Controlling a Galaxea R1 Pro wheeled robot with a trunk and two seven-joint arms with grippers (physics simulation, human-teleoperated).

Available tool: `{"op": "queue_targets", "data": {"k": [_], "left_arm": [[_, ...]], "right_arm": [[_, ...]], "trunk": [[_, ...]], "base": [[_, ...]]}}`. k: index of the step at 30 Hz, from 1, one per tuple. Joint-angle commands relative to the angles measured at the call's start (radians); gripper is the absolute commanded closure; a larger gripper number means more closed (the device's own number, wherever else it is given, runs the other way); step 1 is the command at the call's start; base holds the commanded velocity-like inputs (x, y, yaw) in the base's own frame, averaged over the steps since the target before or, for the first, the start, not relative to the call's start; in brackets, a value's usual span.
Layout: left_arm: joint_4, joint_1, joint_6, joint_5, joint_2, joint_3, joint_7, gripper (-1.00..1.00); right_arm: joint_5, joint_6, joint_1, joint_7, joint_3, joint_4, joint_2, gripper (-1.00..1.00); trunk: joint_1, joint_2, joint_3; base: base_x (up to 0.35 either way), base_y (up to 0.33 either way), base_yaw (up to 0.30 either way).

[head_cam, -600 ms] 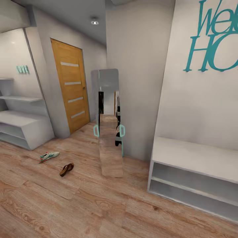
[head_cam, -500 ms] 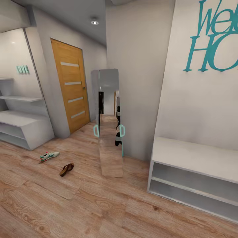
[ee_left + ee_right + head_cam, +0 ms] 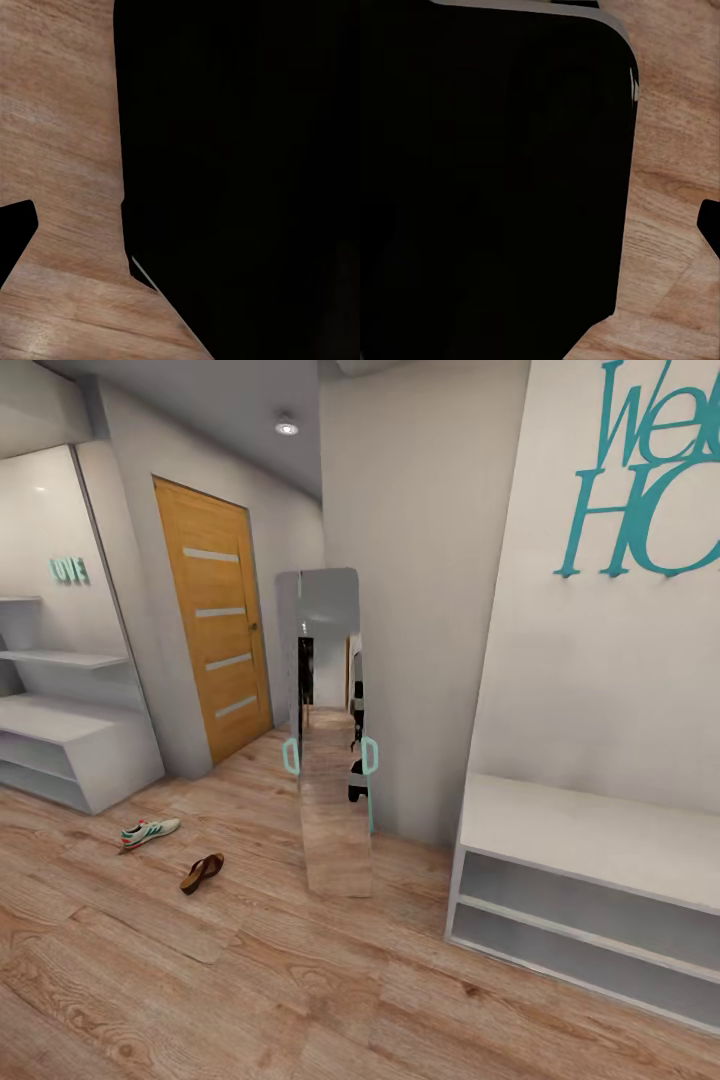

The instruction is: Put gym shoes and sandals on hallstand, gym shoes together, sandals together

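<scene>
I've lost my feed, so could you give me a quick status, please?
Grippers unseen. One gym shoe and one sandal on corridor floor, off hallstand. Standing mirror nearby.

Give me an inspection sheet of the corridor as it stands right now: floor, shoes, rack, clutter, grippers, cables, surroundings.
Surface: corridor floor, wood-plank laminate.
Job's things: one gym shoe and one sandal lie on the floor, apart from each other, between the hallstand and the mirror. A second shoe of either pair cannot be made out. Nothing seen on the hallstand's top or shelves.
Clutter: nothing seen.
Grippers: the wrist views show dark robot bodywork over floor; whether the jaws are open or shut cannot be told.
Cables: nothing seen.
Surroundings: wooden door, standing mirror, white low unit under teal wall lettering, ceiling spotlight.
</scene>
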Motion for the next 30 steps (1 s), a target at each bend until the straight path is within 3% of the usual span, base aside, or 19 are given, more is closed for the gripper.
{"op": "queue_targets", "data": {"k": [1, 10, 15, 30], "left_arm": [[0.0, 0.0, 0.0, 0.0, 0.0, 0.0, 0.0, -1.0], [0.0, 0.0, 0.0, 0.0, 0.0, 0.0, 0.0, -1.0], [-0.005, 0.008, 0.0, 0.005, 0.022, 0.0, -0.001, -1.0], [-0.006, 0.009, 0.0, 0.004, 0.025, 0.0, 0.0, -1.0]], "right_arm": [[0.0, 0.0, 0.0, 0.0, 0.0, 0.0, 0.0, -1.0], [0.0, 0.0, 0.0, 0.0, 0.0, 0.0, 0.0, -1.0], [0.0, -0.001, -0.019, 0.0, -0.001, -0.012, 0.005, -1.0], [0.0, -0.001, -0.023, 0.0, 0.0, -0.013, 0.006, -1.0]], "trunk": [[0.0, 0.0, 0.0], [0.0, 0.0, 0.0], [0.0, 0.0, 0.0], [0.0, 0.0, 0.0]], "base": [[0.0, 0.0, 0.0], [0.0, 0.0, 0.0], [0.0, 0.0, 0.0], [0.0, 0.0, 0.0]]}}
